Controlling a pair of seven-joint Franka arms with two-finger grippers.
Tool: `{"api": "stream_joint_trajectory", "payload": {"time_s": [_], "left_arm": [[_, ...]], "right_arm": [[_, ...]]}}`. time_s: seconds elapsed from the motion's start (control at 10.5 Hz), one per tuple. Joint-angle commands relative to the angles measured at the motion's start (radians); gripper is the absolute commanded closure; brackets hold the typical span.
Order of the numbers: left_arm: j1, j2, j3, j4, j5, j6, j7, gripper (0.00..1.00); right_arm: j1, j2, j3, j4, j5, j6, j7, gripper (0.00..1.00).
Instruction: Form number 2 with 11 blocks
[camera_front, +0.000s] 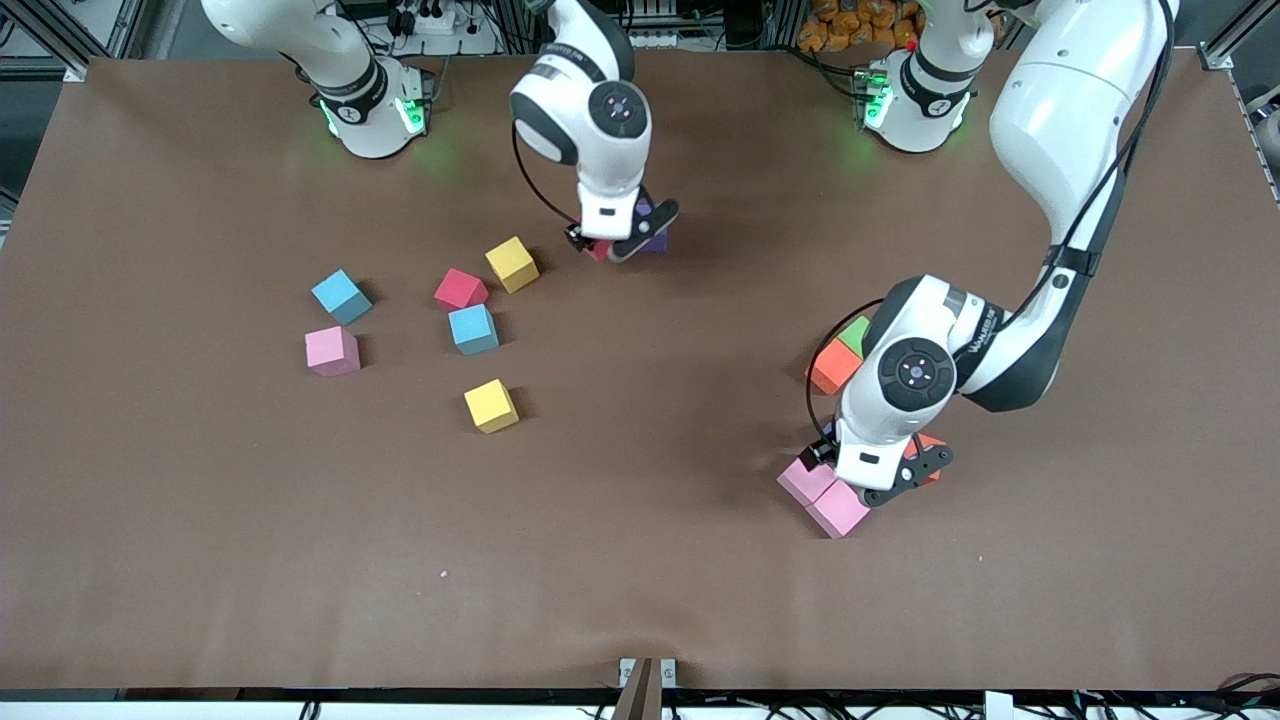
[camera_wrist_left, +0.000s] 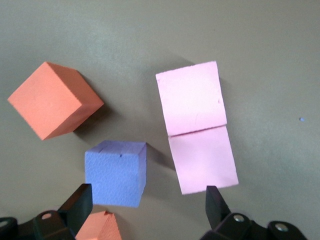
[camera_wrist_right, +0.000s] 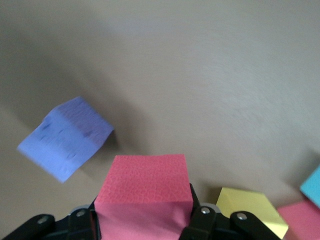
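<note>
My right gripper (camera_front: 606, 248) (camera_wrist_right: 144, 216) is shut on a red block (camera_wrist_right: 145, 192) (camera_front: 598, 250), low over the table next to a purple block (camera_front: 656, 236) (camera_wrist_right: 67, 136). My left gripper (camera_front: 868, 480) (camera_wrist_left: 146, 204) hangs open over a cluster of blocks: two pink blocks (camera_wrist_left: 191, 97) (camera_wrist_left: 202, 161) (camera_front: 808, 480) (camera_front: 838, 510) lying edge to edge, a purple block (camera_wrist_left: 116, 172), an orange block (camera_wrist_left: 54, 100) and another orange block (camera_wrist_left: 100, 227) (camera_front: 930, 448) by one finger. No number 2 shape shows.
Loose cubes lie toward the right arm's end: sky-blue (camera_front: 341, 296), pink (camera_front: 332, 350), red (camera_front: 461, 290), yellow (camera_front: 512, 264), blue (camera_front: 473, 329), yellow (camera_front: 491, 405). A green cube (camera_front: 855, 335) touches an orange cube (camera_front: 833, 368) by the left arm's wrist.
</note>
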Motion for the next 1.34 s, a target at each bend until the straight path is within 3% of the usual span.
{"api": "stream_joint_trajectory", "payload": {"time_s": [0.0, 0.48, 0.67, 1.24], "left_arm": [[-0.009, 0.025, 0.003, 0.041, 0.022, 0.027, 0.003, 0.00], [-0.022, 0.123, 0.003, 0.112, 0.017, 0.084, -0.009, 0.00], [-0.022, 0.134, 0.003, 0.113, 0.019, 0.107, -0.005, 0.00], [-0.025, 0.132, 0.012, 0.106, 0.031, 0.140, 0.001, 0.00]], "right_arm": [[0.021, -0.065, -0.008, -0.061, -0.023, 0.006, -0.218, 0.93], [0.076, -0.063, -0.010, -0.123, -0.089, 0.084, -0.501, 0.93], [0.082, -0.060, -0.008, -0.167, -0.114, 0.145, -0.513, 0.93], [0.130, 0.033, -0.010, -0.155, -0.117, 0.224, -0.506, 0.95]]}}
